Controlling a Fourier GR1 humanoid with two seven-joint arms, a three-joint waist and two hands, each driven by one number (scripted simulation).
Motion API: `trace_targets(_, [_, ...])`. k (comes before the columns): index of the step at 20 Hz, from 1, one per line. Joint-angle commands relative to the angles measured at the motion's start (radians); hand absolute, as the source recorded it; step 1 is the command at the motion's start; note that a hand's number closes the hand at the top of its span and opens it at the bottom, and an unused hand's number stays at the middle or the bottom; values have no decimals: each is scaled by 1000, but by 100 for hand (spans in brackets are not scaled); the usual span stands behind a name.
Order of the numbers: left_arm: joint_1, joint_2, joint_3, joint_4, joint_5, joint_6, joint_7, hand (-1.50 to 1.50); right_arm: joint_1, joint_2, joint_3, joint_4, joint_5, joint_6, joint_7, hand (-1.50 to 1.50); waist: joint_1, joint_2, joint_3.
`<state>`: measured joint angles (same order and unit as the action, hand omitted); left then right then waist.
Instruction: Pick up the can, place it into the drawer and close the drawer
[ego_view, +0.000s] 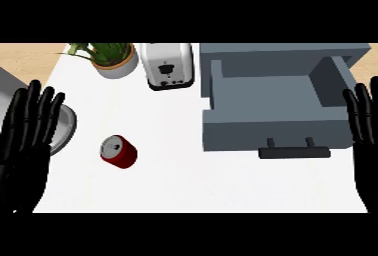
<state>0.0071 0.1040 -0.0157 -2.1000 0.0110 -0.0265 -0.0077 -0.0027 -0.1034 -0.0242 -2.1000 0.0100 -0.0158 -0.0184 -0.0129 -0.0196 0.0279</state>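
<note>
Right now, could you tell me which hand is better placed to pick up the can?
Probably the left hand: the can lies on the counter's left side, near it. The right hand rests open at the far right, beyond the open drawer.

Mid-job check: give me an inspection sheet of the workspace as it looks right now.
Surface: white counter, wooden edges at the far corners.
Job's things: red can standing on the counter, left of centre; grey drawer pulled open, nothing seen inside, handle toward the robot.
Clutter: toaster, potted plant, grey-white cylinder on a round metal base partly behind the left hand.
Hands: left hand and right hand open, resting at the edges.
Cables: nothing seen.
Surroundings: nothing seen.
</note>
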Motion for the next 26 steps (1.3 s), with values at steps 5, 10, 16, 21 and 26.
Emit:
trace_targets(5, [-48, 95, -154, 5, 324, -384, -61, -150, -21, 0, 8, 6, 1, 12, -34, -150, -11, 22, -32])
trace_targets(10, [34, 297, -98, 132, 406, -547, 85, -150, 83, -11, 2, 9, 2, -14, 218, -150, -5, 22, -30])
trace_targets(16, [64, 448, 88, 140, 640, -702, 117, -150, 142, 19, -7, 67, -5, -8, 156, -150, 16, 19, -28])
trace_targets(21, [-46, 438, 104, 213, 748, -669, 250, -150, 117, -21, -67, -14, -55, 23, 240, -150, 10, 19, -28])
trace_targets(26, [-2, 373, 116, 244, 667, -699, 232, -150, 210, -42, -143, 23, -120, 100, 127, -150, 9, 19, -28])
